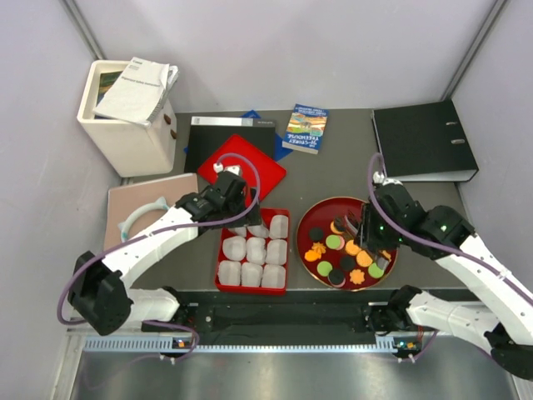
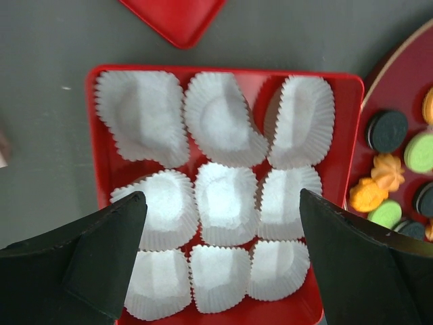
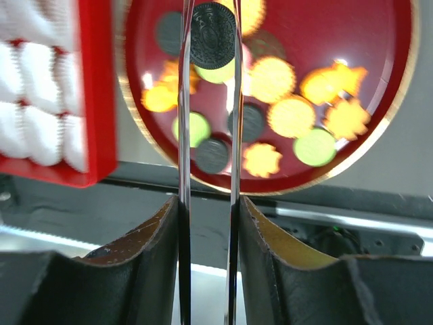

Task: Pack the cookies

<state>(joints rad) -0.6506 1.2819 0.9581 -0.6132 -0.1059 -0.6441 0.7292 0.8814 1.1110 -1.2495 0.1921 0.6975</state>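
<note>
Dark grey tabletop enclosed by pale walls. Left pincer, spread wide and empty, hovers over a red tray of white paper cups. Right pincer, nearly closed, grips tongs holding a black cookie above the round plate carrying the other cookies.

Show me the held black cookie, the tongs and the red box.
black cookie [image 3: 213,35]: right wrist view, its embossed face.
tongs [image 3: 184,135]: right wrist view, left blade.
red box [image 2: 103,169]: left wrist view, left wall.
</note>
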